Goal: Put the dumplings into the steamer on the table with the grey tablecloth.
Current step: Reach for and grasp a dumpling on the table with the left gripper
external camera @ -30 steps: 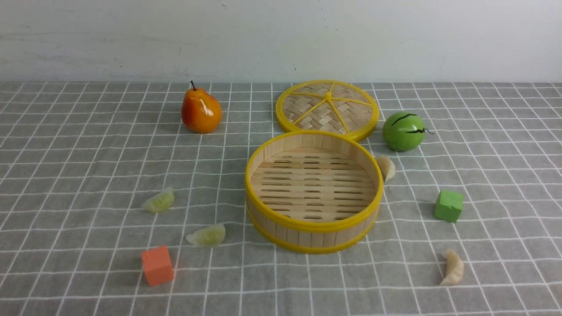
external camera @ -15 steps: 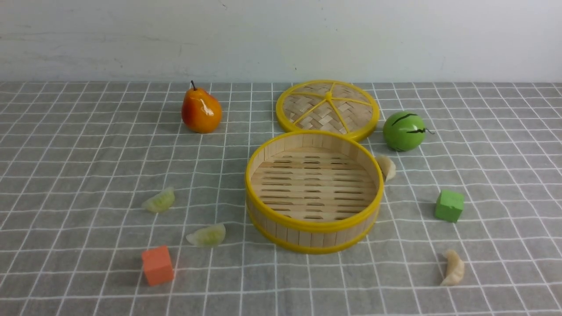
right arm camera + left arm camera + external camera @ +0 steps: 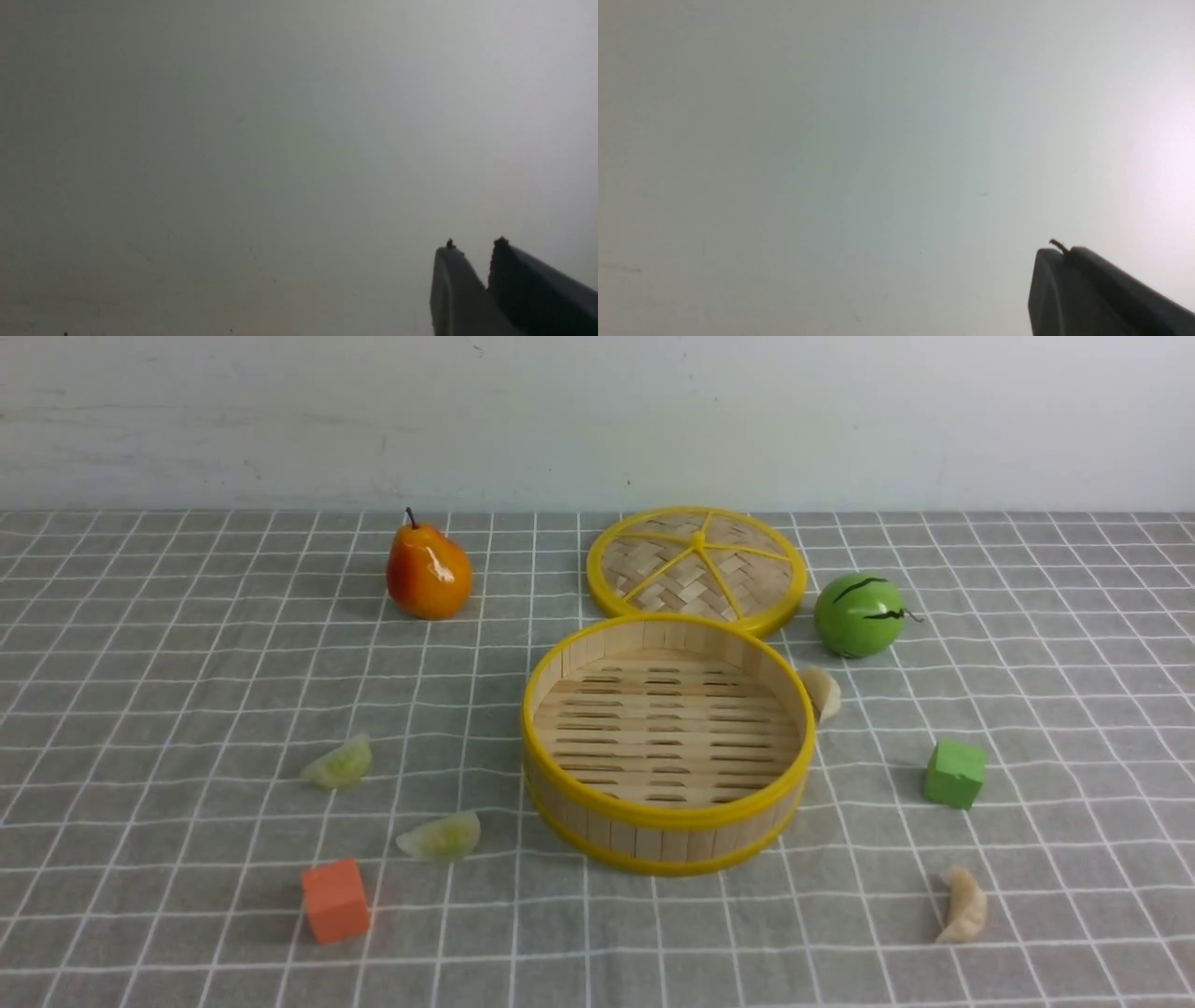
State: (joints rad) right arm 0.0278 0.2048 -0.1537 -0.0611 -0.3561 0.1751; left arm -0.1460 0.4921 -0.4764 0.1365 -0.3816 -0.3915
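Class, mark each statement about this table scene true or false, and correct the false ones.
1. The steamer holds no dumplings. True.
2. The lid sits on the steamer. False: the lid lies on the tablecloth behind the steamer.
3. The green cube is on the steamer's right. True.
4. Both green dumplings lie right of the steamer. False: the nearer green dumpling and the farther green dumpling lie on its left.

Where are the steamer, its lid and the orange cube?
steamer (image 3: 644, 842): front view, on its near wooden wall.
lid (image 3: 695, 569): front view, on its woven middle.
orange cube (image 3: 334, 902): front view, on its near face.
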